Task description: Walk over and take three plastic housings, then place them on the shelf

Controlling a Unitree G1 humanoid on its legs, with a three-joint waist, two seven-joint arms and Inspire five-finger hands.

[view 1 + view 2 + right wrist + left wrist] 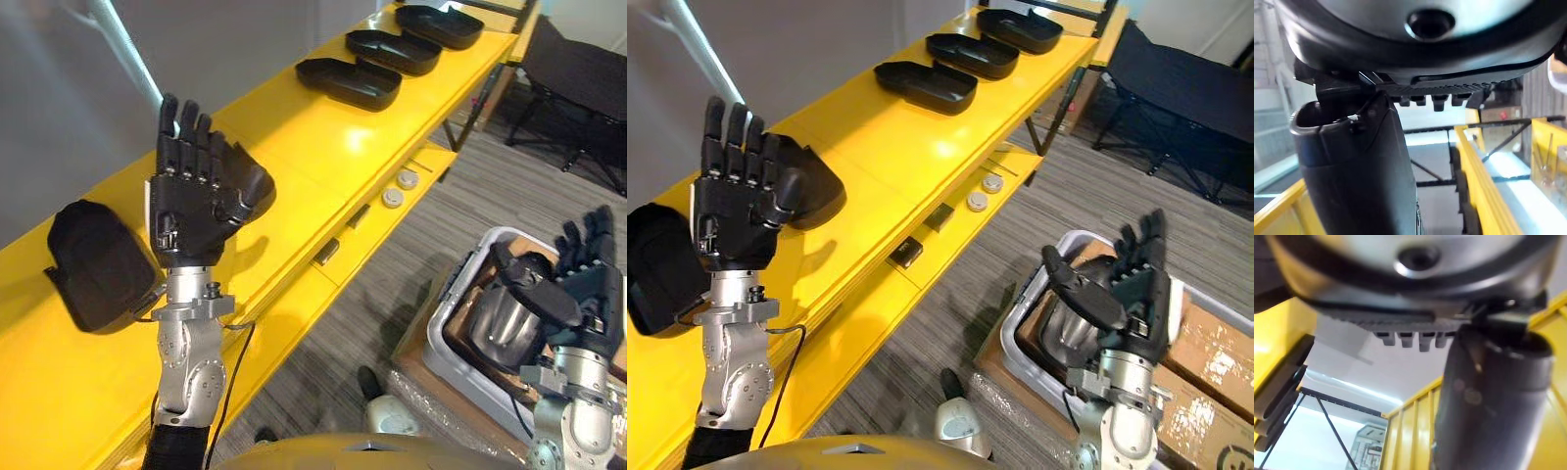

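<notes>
Black plastic housings lie along the top of a long yellow shelf (pixel 294 147). Three of them sit in a row at its far end (pixel 349 83), (pixel 392 51), (pixel 438 25). Another housing (pixel 93 264) rests at the near left, and one more (pixel 818 186) lies just behind my left hand (pixel 191 201). That hand is raised upright over the shelf, fingers straight, holding nothing. My right hand (pixel 583 284) hovers open at the lower right, above a grey bin (pixel 460 294) that holds a shiny dark rounded part (pixel 500 328).
A lower yellow ledge carries two small round pieces (pixel 393 198) and small dark parts (pixel 326 252). Cardboard boxes (pixel 1215 362) stand under and inside the bin. A black folding chair (pixel 578 78) stands at the far right on grey carpet.
</notes>
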